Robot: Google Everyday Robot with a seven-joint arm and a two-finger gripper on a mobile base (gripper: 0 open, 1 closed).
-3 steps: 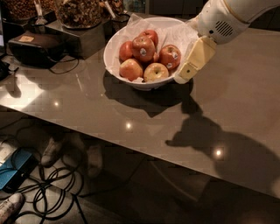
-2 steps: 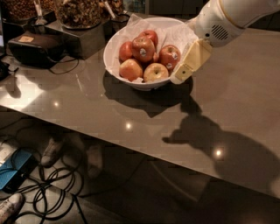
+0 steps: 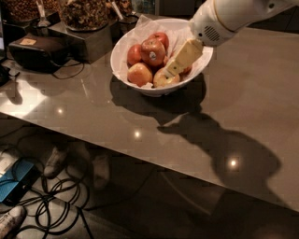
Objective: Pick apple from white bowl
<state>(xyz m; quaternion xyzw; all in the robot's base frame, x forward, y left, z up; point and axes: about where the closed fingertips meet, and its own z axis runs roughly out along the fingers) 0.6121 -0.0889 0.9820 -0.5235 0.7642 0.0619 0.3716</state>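
Observation:
The white bowl (image 3: 126, 44), lined with crinkled white paper, stands on the grey table and holds several apples. My gripper (image 3: 176, 64) reaches down into the bowl's right side from the upper right. It covers most of the apple (image 3: 188, 70), of which only a red sliver shows at the right rim. A deeper-red stickered apple (image 3: 153, 50) lies in the middle, just left of the gripper. Two yellower apples (image 3: 140, 73) lie at the front, one of them touching the gripper's tip.
Dark containers of nuts (image 3: 84, 14) and a black device (image 3: 39, 51) with cables stand at the table's back left. The table (image 3: 243, 107) stretches to the right and front. Its front edge runs diagonally, with cables (image 3: 51, 205) on the floor below.
My gripper has moved left and deeper into the bowl, and it now covers the stickered apple at the right side. The view has not shifted, and the bowl sits in the same place.

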